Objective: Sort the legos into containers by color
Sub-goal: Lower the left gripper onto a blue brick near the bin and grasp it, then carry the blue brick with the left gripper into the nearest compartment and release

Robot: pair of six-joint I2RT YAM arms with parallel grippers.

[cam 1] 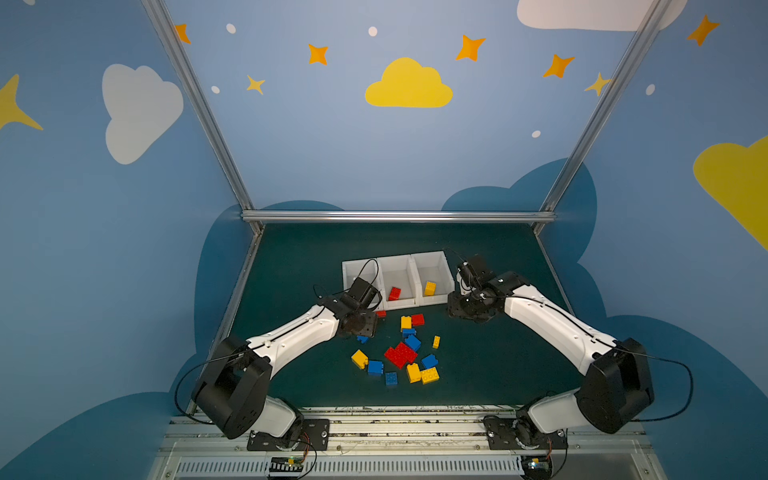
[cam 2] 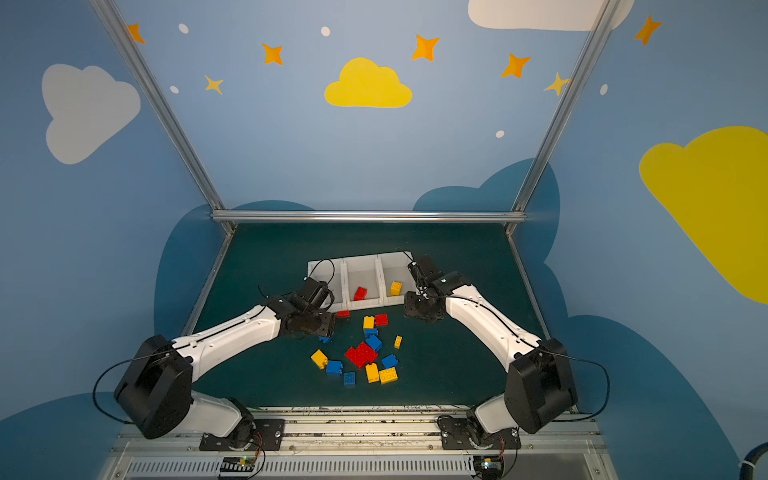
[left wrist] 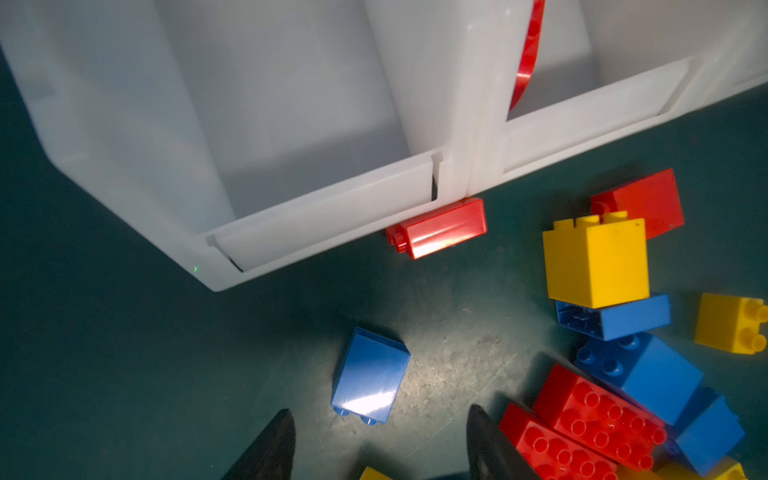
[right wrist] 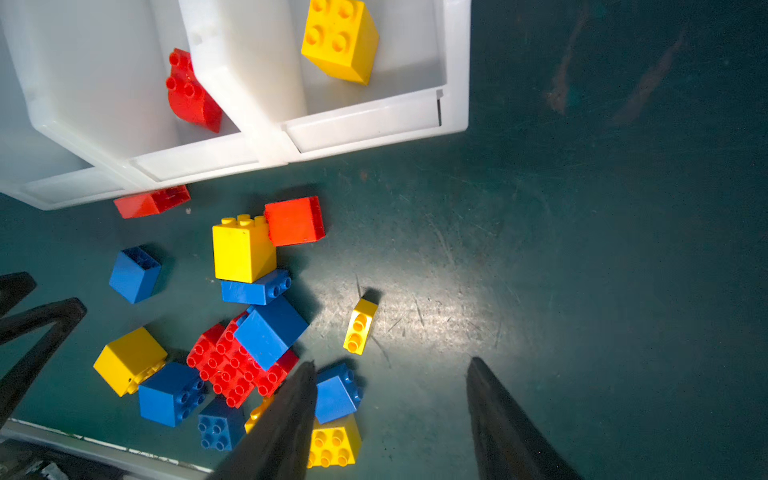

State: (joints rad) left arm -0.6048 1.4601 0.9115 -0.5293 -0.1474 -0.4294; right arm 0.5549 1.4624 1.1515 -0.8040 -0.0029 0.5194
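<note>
Three white bins stand in a row at the back: the left bin (cam 1: 352, 269) has nothing showing in it, the middle bin (cam 1: 397, 266) holds a red brick (cam 1: 394, 293), and the right bin (cam 1: 432, 261) holds a yellow brick (cam 1: 429, 288). Red, blue and yellow legos (cam 1: 401, 355) lie scattered on the mat in front. My left gripper (left wrist: 380, 409) hangs open over a lone blue brick (left wrist: 370, 374), holding nothing. My right gripper (right wrist: 391, 361) is open and empty by the right bin's front corner, over bare mat beside a small yellow brick (right wrist: 360, 326).
A flat red brick (left wrist: 440, 227) lies against the front wall where the left and middle bins meet. A metal rail (cam 1: 395, 216) bounds the mat at the back, slanted posts (cam 1: 245, 274) flank it, and the arm bases' rail (cam 1: 395, 415) runs along the front.
</note>
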